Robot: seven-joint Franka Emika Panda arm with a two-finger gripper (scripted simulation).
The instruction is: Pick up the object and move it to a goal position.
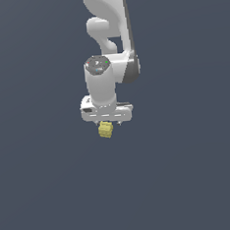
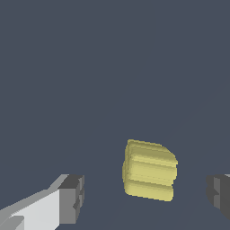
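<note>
The object (image 1: 105,130) is a small pale-yellow ridged lump on the dark grey floor, just under the white gripper bar in the exterior view. In the wrist view the object (image 2: 149,170) lies between the two dark fingertips, with clear gaps on both sides. The gripper (image 2: 146,194) is open and touches nothing; one finger pad (image 2: 72,197) and the other (image 2: 219,194) stand wide apart. In the exterior view the gripper (image 1: 108,123) hangs straight down over the lump, its fingers mostly hidden by the hand.
The white arm (image 1: 108,43) rises from the hand toward the top of the exterior view. Only the plain dark grey floor (image 1: 191,169) surrounds the lump.
</note>
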